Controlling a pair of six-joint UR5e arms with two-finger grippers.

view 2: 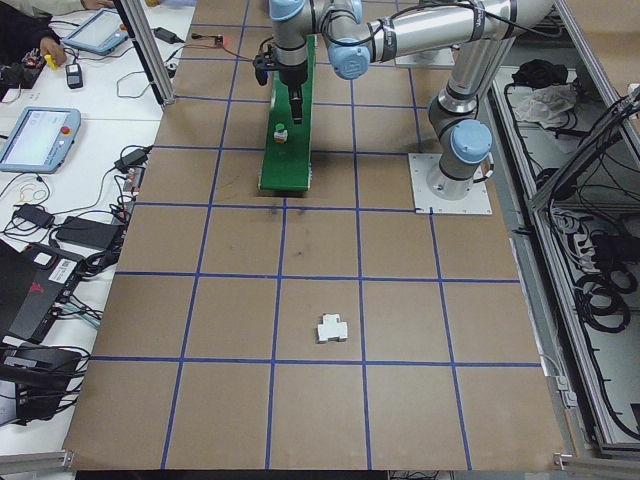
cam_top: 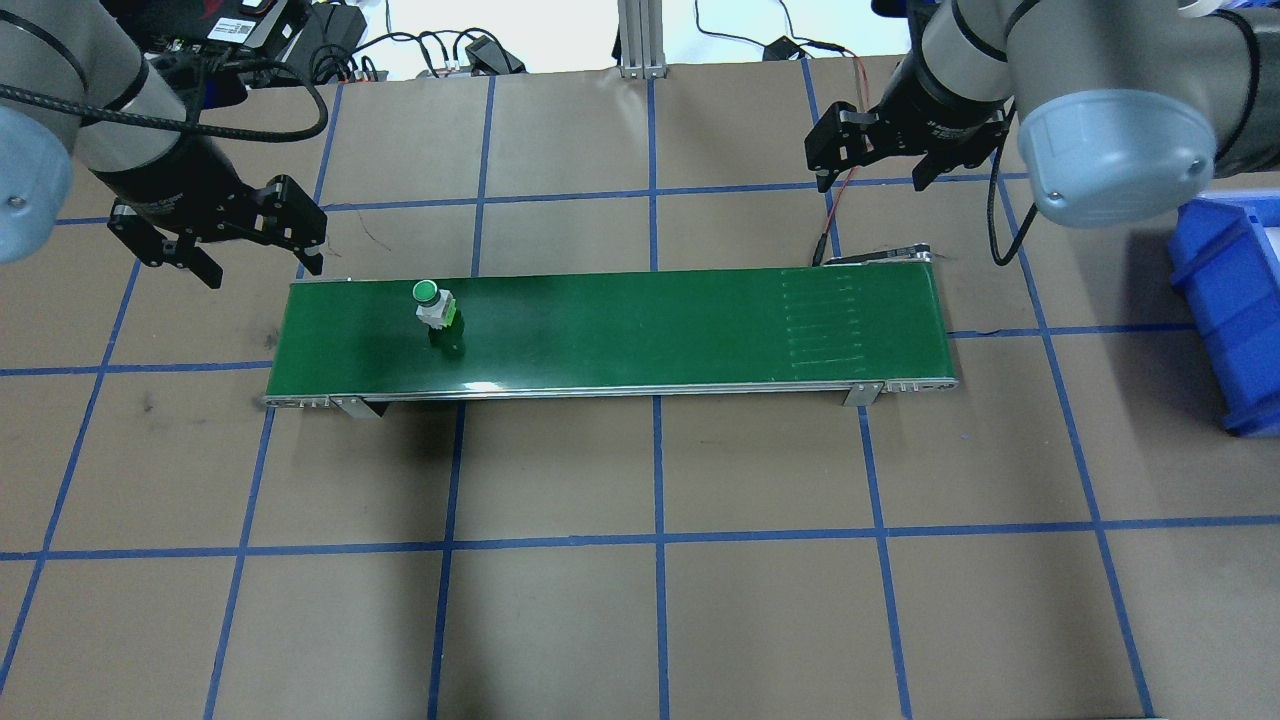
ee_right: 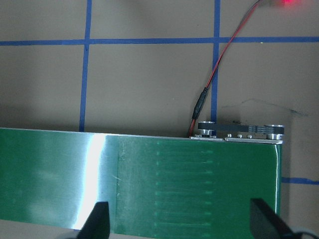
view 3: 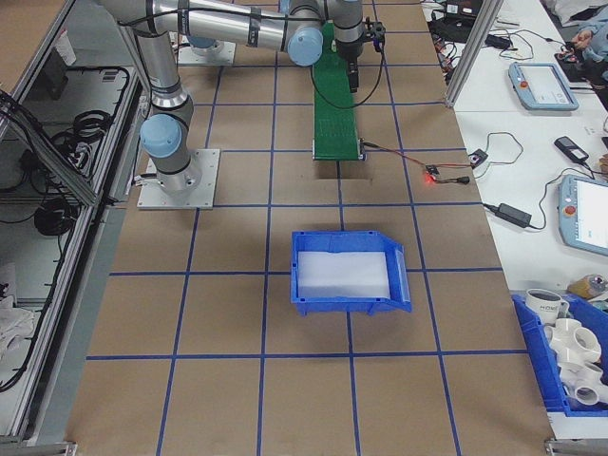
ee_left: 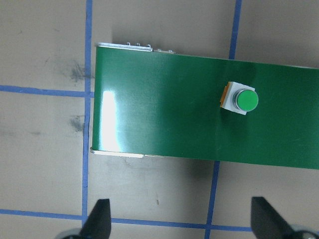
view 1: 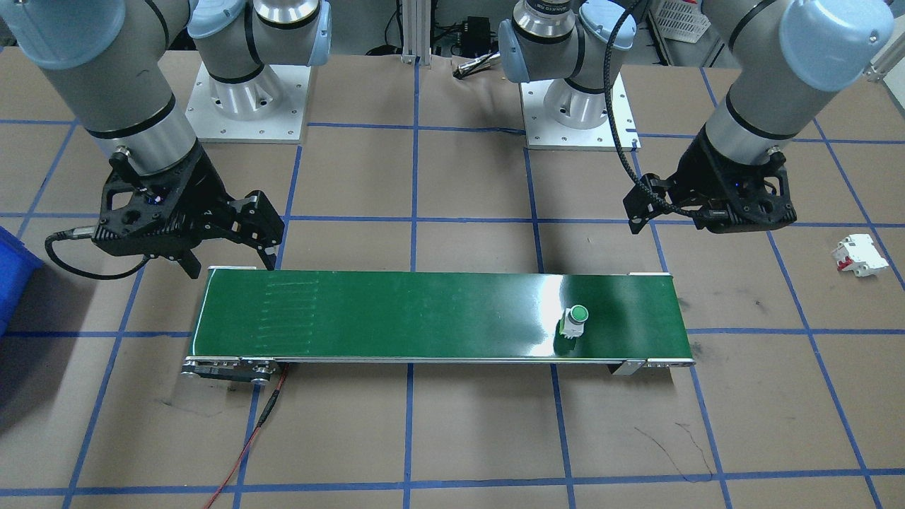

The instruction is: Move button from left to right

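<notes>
Brown surface, green belt, button upright at its left end.
Both tools, left tool and right tool, hang open; a clumsy pinch could topple it.

A button with green cap, white-grey body and light green base is seen upright on the green belt, near its left end.

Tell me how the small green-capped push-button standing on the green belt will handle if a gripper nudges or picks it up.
The small green-capped push-button with its white-grey body stands upright on the green conveyor belt, taller than its base is wide, so a sideways nudge could probably tip it. The glossy belt may let it slide. It looks like rigid plastic, likely light and firm to grip.
</notes>
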